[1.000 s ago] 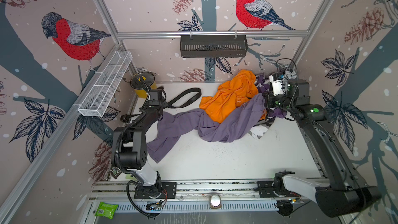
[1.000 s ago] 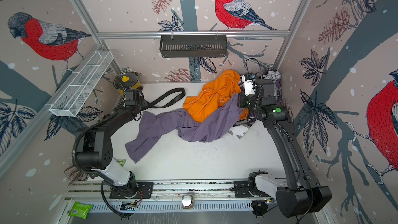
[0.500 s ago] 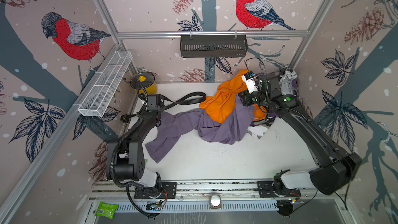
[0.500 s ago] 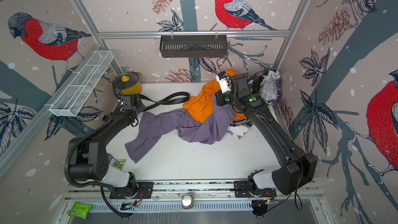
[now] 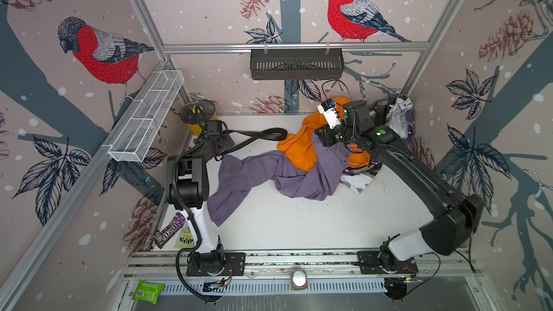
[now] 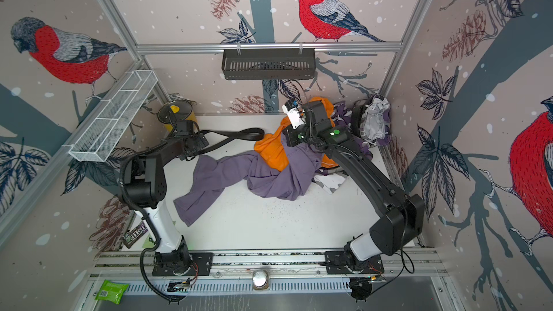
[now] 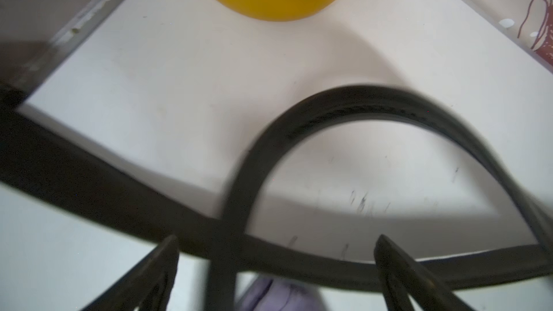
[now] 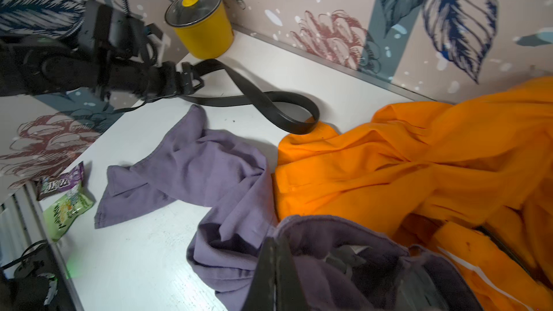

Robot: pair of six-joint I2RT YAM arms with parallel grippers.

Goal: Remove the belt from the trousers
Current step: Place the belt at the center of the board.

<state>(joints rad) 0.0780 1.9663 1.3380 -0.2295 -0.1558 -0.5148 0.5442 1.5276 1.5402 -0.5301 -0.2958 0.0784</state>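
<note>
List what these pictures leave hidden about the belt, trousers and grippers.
Right gripper tips: buried in the purple trousers, right wrist view.
Belt: blurred, left wrist view, ends cut off by edges.
Patterned cloth: mostly under the trousers, both top views.
Their belt loops: lost in folds, every view.

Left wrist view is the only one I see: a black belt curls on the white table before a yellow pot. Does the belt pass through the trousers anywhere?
Observer: No; in the right wrist view the whole belt lies beside the purple trousers.
Operator: Where does its far bend end?
Observer: Against the edge of the orange garment.
Operator: And the right hand?
Observer: The right hand is shut on a raised fold of the trousers.
</note>
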